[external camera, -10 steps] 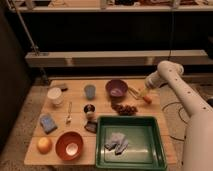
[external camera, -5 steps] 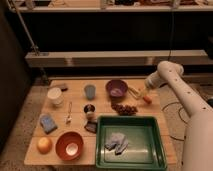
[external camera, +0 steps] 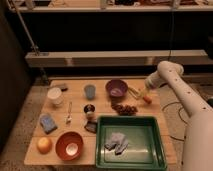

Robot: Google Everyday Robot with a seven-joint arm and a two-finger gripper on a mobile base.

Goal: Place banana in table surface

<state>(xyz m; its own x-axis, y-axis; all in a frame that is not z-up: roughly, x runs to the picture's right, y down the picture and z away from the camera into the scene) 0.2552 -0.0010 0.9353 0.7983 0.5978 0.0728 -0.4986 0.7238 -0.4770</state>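
The banana (external camera: 133, 92) is a slim pale-yellow piece lying on the table surface (external camera: 102, 103) just right of the purple bowl (external camera: 116, 88). My gripper (external camera: 143, 93) is at the end of the white arm, low over the table's right back part. It is right beside the banana's right end, and I cannot tell whether it touches the banana. A short orange carrot-like piece (external camera: 147, 99) lies just below the gripper.
A green tray (external camera: 131, 119) holding a grey cloth (external camera: 116, 142) fills the front right. Grapes (external camera: 125, 108), a blue cup (external camera: 90, 91), a white cup (external camera: 55, 95), a spoon (external camera: 69, 113), a blue sponge (external camera: 48, 123), an orange bowl (external camera: 69, 145) and a round orange fruit (external camera: 44, 144) stand around.
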